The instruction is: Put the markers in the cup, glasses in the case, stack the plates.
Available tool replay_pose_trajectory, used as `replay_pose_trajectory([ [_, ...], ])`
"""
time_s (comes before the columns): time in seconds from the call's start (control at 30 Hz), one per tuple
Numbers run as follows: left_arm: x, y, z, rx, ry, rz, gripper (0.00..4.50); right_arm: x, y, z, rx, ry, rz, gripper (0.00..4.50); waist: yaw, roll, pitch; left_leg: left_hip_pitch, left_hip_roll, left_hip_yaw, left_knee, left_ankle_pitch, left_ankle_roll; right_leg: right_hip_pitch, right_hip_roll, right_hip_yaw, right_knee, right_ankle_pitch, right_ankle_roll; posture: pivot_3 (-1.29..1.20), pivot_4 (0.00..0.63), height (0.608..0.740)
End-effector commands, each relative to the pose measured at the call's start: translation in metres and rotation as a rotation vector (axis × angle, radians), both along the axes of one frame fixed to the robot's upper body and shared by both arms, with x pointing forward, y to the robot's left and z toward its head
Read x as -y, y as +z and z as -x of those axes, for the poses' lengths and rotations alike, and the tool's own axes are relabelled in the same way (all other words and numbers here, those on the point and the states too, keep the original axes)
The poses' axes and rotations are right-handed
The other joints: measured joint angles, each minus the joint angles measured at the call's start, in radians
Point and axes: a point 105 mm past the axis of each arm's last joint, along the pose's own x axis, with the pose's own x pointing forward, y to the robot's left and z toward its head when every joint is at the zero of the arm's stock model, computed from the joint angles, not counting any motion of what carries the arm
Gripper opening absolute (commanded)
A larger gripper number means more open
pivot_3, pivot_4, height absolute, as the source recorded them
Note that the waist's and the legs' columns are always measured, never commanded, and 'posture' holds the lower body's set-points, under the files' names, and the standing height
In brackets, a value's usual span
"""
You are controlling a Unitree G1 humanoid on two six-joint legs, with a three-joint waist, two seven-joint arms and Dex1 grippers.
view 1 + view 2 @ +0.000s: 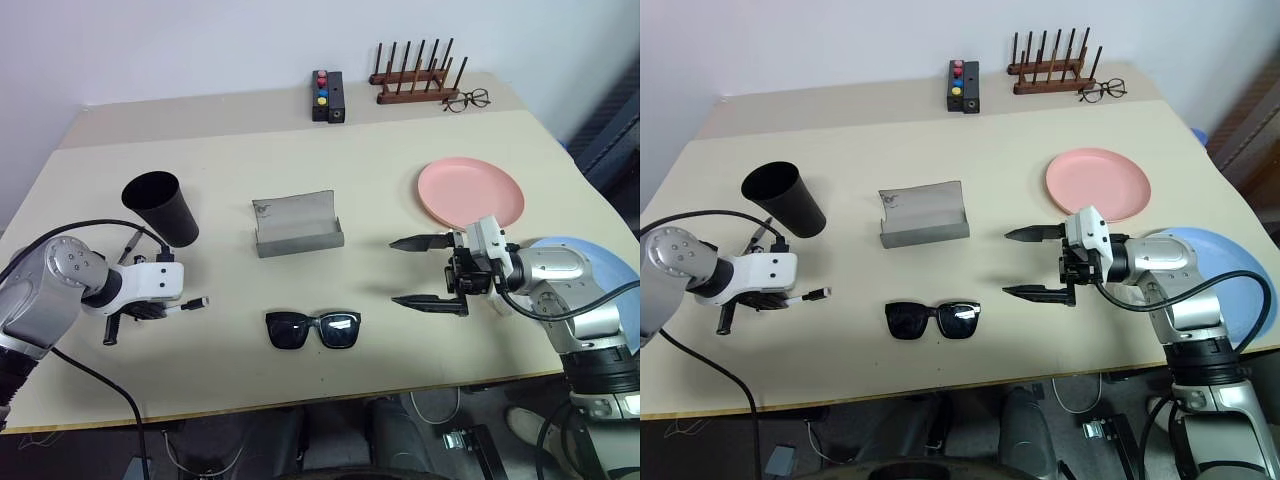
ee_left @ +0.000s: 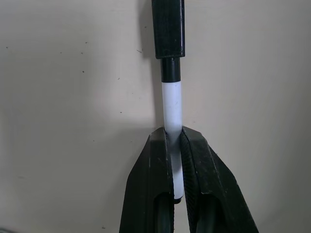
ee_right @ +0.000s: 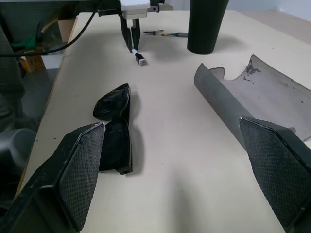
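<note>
the left gripper is clamped on the white marker beside the empty black cup; right gripper gapes. sunglasses lie outside the open case; pink plate and blue plate unstacked. nothing is finished.

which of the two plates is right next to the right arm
The light blue round plate, partly hidden behind the right arm; the salmon pink round plate lies farther back, fully visible.
</note>
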Motion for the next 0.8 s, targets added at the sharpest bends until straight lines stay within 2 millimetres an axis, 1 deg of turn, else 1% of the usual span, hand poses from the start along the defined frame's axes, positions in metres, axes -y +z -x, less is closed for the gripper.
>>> replay_pose_trajectory([
  [0.03,0.020,-0.003,0.000,0.007,-0.008,0.117,0.05,-0.003,0.011,-0.002,0.054,0.009,-0.009,4.50,0.005,0.000,0.000,0.000,0.000,0.000,0.000,0.000,0.000,0.000,0.000,0.000,0.000,0.000,0.000,0.00,0.150,0.740],
  [0.13,0.029,0.006,-0.007,0.071,-0.008,0.183,0.05,-0.003,0.013,-0.002,0.058,0.008,-0.010,4.50,0.015,0.000,0.000,0.000,0.000,0.000,0.001,0.000,0.000,0.001,0.000,0.000,0.000,0.000,0.000,0.00,0.150,0.740],
  [0.3,0.035,0.013,-0.011,0.113,-0.006,0.214,0.05,-0.004,0.013,-0.004,0.062,0.006,-0.009,4.50,0.021,-0.001,0.001,0.000,0.000,0.000,0.001,0.000,-0.001,0.000,0.000,0.000,0.000,0.000,0.000,0.00,0.150,0.740],
  [0.37,0.040,0.021,-0.020,0.173,-0.005,0.253,0.05,-0.003,0.014,-0.004,0.065,0.005,-0.008,4.50,0.022,-0.001,0.001,0.000,0.000,0.000,0.001,0.000,-0.001,0.000,0.000,0.000,0.000,0.000,0.000,0.00,0.150,0.740],
  [0.47,0.053,0.039,-0.038,0.260,0.046,0.368,0.05,-0.004,0.013,-0.006,0.067,0.004,-0.009,4.50,0.024,-0.003,0.002,-0.001,0.000,-0.001,0.001,0.000,-0.001,0.001,0.000,-0.001,0.000,0.000,0.000,0.00,0.150,0.740],
  [0.5,0.058,0.048,-0.046,0.294,0.067,0.418,0.05,-0.004,0.013,-0.006,0.069,0.003,-0.009,4.50,0.023,-0.004,0.002,-0.001,0.000,-0.001,0.001,0.000,-0.001,0.001,0.000,-0.001,0.000,0.000,0.000,0.00,0.150,0.740],
  [0.6,0.067,0.065,-0.056,0.341,0.090,0.506,0.05,-0.004,0.013,-0.007,0.072,0.001,-0.010,4.50,0.019,-0.004,0.002,-0.001,0.000,-0.001,0.001,0.003,-0.005,0.000,0.000,-0.001,0.000,0.000,0.000,0.00,0.150,0.740],
  [0.73,0.083,0.096,-0.072,0.426,0.142,0.669,0.05,-0.004,0.013,-0.010,0.077,-0.002,-0.008,4.50,0.015,-0.005,0.003,-0.001,0.000,-0.001,0.001,0.003,-0.005,0.000,0.000,-0.001,-0.001,0.000,0.000,0.00,0.150,0.740],
  [0.77,0.085,0.101,-0.075,0.441,0.156,0.698,0.05,-0.004,0.013,-0.010,0.077,-0.002,-0.008,4.50,0.015,-0.005,0.003,-0.001,0.000,-0.001,0.001,0.003,-0.005,0.000,0.000,-0.001,-0.001,0.000,0.000,0.00,0.150,0.740],
  [0.8,0.088,0.109,-0.080,0.486,0.173,0.738,0.05,-0.004,0.013,-0.011,0.079,-0.002,-0.007,4.50,0.015,-0.005,0.003,-0.001,0.000,-0.001,0.001,0.003,-0.005,0.000,0.000,-0.001,0.000,0.000,0.000,0.00,0.150,0.740],
])
